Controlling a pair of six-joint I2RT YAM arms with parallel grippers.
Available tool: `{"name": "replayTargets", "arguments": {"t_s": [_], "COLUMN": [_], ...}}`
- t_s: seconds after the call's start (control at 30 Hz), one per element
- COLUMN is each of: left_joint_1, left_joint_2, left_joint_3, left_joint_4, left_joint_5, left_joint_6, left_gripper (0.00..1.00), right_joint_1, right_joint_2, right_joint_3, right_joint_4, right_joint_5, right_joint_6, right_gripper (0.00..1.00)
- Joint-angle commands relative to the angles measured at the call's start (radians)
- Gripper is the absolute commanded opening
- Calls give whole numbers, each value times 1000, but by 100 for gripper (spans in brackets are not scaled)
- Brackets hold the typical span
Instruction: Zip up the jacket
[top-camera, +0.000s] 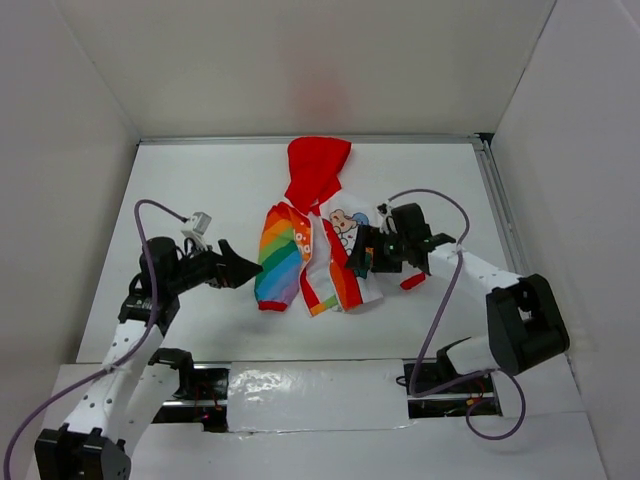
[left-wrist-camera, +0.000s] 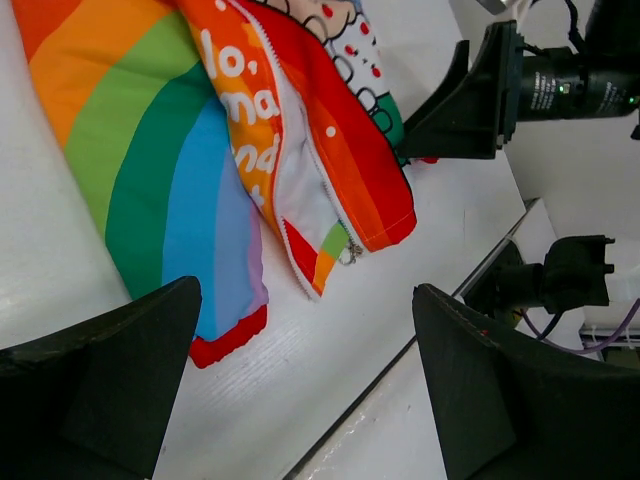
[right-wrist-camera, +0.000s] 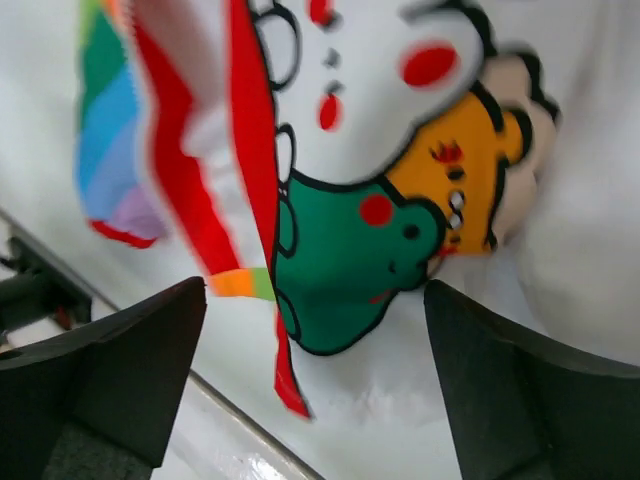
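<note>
The jacket lay unzipped between your hands. Your left gripper and right gripper were both wide, holding nothing. You needed to pinch the tiny zipper pull, not the cloth.

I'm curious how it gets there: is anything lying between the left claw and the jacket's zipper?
The rainbow sleeve does. The left gripper hangs open beside the jacket, with that sleeve before the zipper pull at the hem. The right gripper is on the jacket's other side.
</note>
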Motion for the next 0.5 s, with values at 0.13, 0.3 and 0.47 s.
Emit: {"name": "replayTargets", "arguments": {"t_s": [0.13,0.3,0.47], "left_joint_1": [-3,-130,-285], "left_joint_2": [166,309,476], "left_joint_3": [28,15,84], "left_joint_4": [86,191,171], "left_joint_5": [151,211,118], "left_joint_6": [-23,-31,-52], "left_gripper": [99,99,88], "right_joint_1": [108,239,309], "right_joint_2": [-248,-308,-210], "right_joint_3": [-16,-3,58], "right_joint_4": [-78,-141,-138], "right_joint_5": [369,600,629], "right_joint_6": [78,110,110], "right_gripper": [100,100,99]}}
